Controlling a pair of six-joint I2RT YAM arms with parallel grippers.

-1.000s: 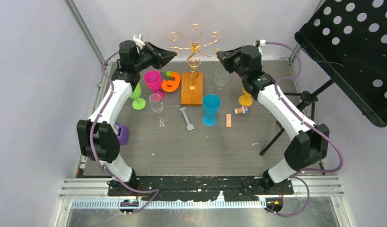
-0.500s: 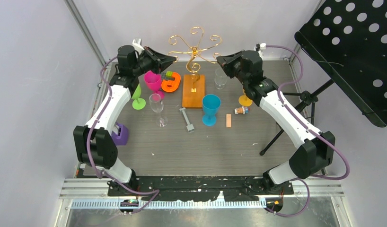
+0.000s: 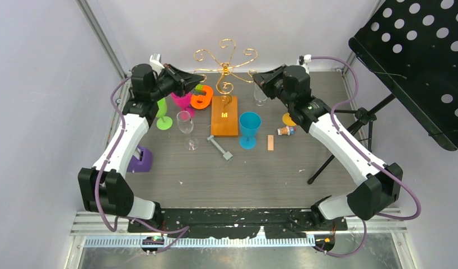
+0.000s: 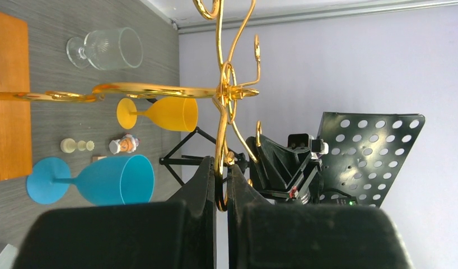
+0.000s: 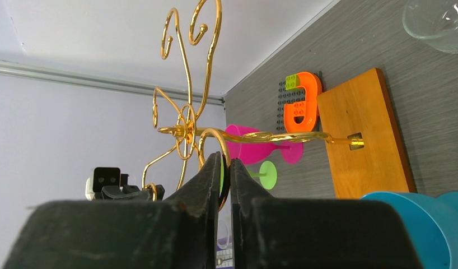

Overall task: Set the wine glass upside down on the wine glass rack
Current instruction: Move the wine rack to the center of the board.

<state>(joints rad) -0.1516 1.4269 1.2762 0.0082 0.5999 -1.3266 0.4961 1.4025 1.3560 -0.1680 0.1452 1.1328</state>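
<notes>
Pinching opposite scrolls of the thin gold wire wine glass rack (image 3: pixel 224 120), left gripper (image 4: pixel 220 168) and right gripper (image 5: pixel 225 162) hold springy wire; its stem seems stiffer.

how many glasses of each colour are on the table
clear glasses: 2
pink glass: 1
green glass: 1
blue glass: 1
yellow glass: 1
total: 6

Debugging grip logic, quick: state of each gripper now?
Left gripper: shut on a scrolled arm of the thin gold wire wine glass rack.
Right gripper: shut on another arm.
</notes>
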